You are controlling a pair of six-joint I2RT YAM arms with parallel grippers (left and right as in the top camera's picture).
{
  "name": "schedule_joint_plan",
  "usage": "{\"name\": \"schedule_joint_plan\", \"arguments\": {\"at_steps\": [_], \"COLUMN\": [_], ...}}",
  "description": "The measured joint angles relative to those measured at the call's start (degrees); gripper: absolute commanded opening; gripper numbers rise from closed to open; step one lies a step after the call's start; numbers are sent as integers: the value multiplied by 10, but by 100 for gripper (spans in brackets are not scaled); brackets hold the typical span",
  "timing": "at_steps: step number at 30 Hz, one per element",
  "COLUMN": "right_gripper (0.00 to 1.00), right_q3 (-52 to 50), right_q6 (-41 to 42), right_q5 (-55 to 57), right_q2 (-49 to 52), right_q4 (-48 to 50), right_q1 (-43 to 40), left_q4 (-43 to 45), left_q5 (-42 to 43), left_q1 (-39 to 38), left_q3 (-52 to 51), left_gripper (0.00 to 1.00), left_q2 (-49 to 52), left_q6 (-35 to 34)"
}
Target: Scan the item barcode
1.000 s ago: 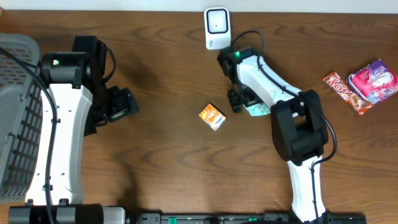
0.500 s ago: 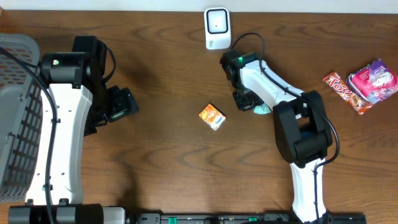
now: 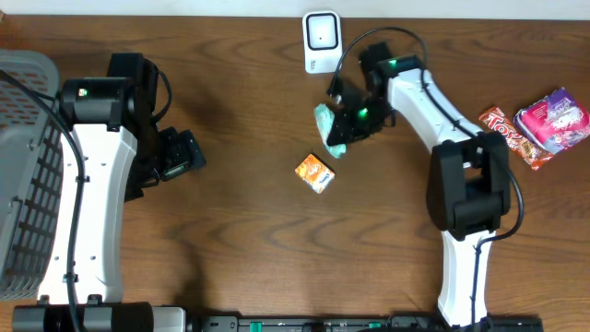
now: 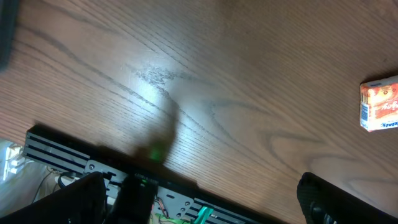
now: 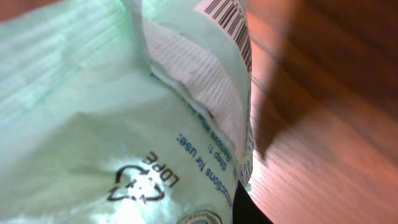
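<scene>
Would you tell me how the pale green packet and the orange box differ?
The pale green packet is soft, crinkled film; the orange box is a stiff carton. The packet is clamped in the right gripper, near the white scanner; the box lies free on the table, farther from it. Both are small retail items.

The left arm [image 3: 92, 184] is extending away from its base, with its end effector [image 3: 180, 155] hanging with jaws spread wide and gripping nothing. The right arm [image 3: 426, 92] is reaching far forward and folding back leftward, its end effector [image 3: 352, 118] pinching a pale green pouch [image 3: 326, 127].
</scene>
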Motion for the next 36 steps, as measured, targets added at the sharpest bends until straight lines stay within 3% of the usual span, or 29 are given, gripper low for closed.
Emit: {"name": "schedule_joint_plan", "arguments": {"at_steps": [9, 16, 19, 22, 25, 30, 36], "right_gripper": [23, 24, 26, 40, 47, 51, 52], "right_q3": [-78, -149, -152, -153, -151, -144, -144], "right_q6": [2, 78, 108, 125, 132, 113, 100], "right_q5": [-158, -178, -160, -143, -139, -116, -54], "right_q2": [2, 6, 11, 11, 11, 5, -56], "right_q4": [120, 199, 183, 158, 118, 12, -43], "right_q1": [-63, -103, -123, -141, -158, -175, -179], "left_q4": [0, 0, 0, 0, 0, 0, 0], "left_q5": [0, 0, 0, 0, 0, 0, 0], "left_q1": [0, 0, 0, 0, 0, 0, 0], "left_q3": [0, 0, 0, 0, 0, 0, 0], "left_gripper": [98, 98, 98, 98, 98, 98, 98], "left_q2": [0, 0, 0, 0, 0, 0, 0], "left_q6": [0, 0, 0, 0, 0, 0, 0]}}
